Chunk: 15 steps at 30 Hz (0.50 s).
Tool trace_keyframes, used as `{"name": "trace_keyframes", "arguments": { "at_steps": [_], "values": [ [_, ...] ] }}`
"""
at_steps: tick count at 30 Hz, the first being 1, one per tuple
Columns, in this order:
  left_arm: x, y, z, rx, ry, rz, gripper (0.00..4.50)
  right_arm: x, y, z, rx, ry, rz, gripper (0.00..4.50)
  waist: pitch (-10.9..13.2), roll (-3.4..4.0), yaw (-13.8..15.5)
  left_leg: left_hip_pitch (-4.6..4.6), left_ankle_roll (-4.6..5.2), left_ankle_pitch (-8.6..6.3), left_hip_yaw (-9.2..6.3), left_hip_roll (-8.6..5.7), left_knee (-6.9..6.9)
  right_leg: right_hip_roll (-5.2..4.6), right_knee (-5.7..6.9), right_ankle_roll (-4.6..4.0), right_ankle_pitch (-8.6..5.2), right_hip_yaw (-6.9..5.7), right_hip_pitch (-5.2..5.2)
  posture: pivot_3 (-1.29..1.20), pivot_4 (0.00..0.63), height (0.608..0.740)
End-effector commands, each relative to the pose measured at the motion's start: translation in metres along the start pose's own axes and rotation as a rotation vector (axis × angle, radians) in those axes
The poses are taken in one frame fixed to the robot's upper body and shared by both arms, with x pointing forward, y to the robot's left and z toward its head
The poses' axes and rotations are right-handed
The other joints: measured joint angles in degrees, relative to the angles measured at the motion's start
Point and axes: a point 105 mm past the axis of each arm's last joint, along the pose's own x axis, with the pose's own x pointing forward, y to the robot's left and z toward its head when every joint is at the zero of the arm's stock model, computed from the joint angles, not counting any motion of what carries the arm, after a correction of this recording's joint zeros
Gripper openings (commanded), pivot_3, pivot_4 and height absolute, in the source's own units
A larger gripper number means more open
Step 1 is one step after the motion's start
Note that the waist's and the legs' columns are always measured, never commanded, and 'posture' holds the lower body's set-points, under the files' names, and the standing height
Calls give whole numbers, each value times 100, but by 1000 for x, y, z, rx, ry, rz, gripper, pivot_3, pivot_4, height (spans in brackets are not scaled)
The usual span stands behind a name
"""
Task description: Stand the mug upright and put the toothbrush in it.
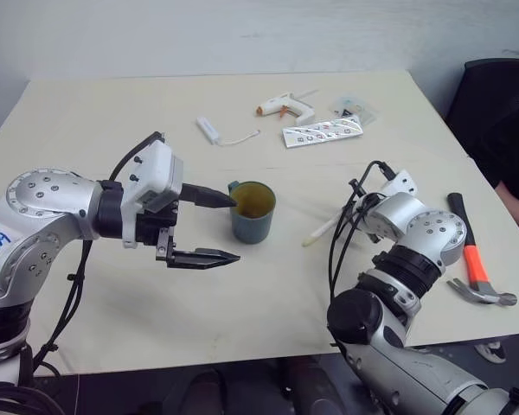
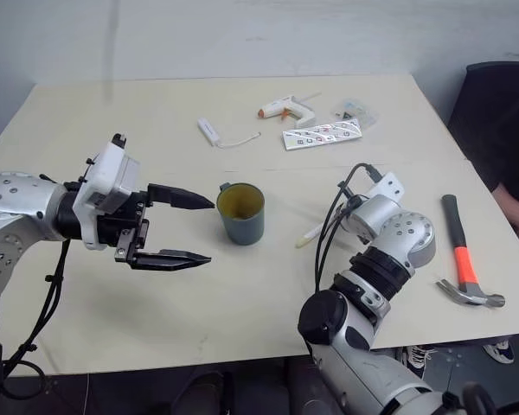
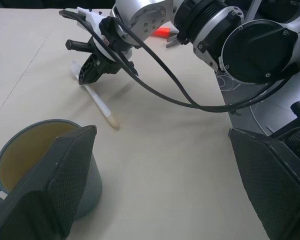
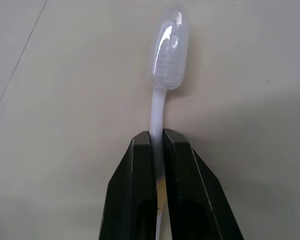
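Right gripper (image 4: 157,145): my two black fingers are pressed together on the neck of the toothbrush (image 4: 165,65), pinching it just below the bristle head, which wears a clear cap. Its handle end (image 1: 316,235) lies on the table (image 1: 112,112), pointing toward the mug (image 1: 252,211).

That mug stands upright near the table's middle, its yellowish-olive inside facing up and its small handle on my left side.

Left gripper (image 1: 225,226): my fingers are spread wide, one above the other, hovering just beside the mug on its handle side; the upper fingertip (image 1: 218,199) is close to the rim. Nothing is held between them.

Farther back lie a white glue gun (image 1: 285,105), a small white stick with a thin cord (image 1: 211,130) and a flat white package (image 1: 322,132). An orange-handled hammer (image 1: 474,259) lies to my right.
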Motion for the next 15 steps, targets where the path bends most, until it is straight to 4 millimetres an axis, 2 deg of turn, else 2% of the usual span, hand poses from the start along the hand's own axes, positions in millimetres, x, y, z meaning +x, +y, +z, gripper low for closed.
{"name": "trace_keyframes", "arguments": {
  "at_steps": [1, 4, 7, 11, 15],
  "values": [
    [-4, 1, 9, 49, -2, 15, 4500, 11, -9, -33, -20, 112, -20, 34, 0, 0, 0, 0, 0, 0, 0, 0, 0, 0, -1, 0, 0, 0, 0, 0, 150, 740],
    [-5, 2, 7, 34, -8, 28, 4500, -3, 8, -2, -164, -32, 78, 34, 0, 0, 0, 0, 0, 0, 0, 0, -1, 1, -3, 0, 0, 0, 0, 0, 150, 740],
    [-14, 7, 2, 5, -6, 75, 4500, -30, 51, 25, -317, -193, 324, 34, 14, 22, 6, -6, 0, 0, 1, -6, -1, -1, -4, 2, 1, 1, -1, 0, 150, 740],
    [-31, 14, 5, -49, -64, 176, 4500, -80, 112, 29, -426, -288, 723, 34, 30, 48, 4, -11, 1, 0, 2, -5, -2, 0, -4, 7, 3, -2, -5, 0, 150, 740],
    [-46, 20, 8, -96, -100, 269, 4500, -117, 152, 28, -469, -379, 974, 34, 31, 51, -2, -11, 1, -1, -1, 12, -4, 21, -2, 2, 1, 0, -10, 0, 150, 740]
  ]
}}
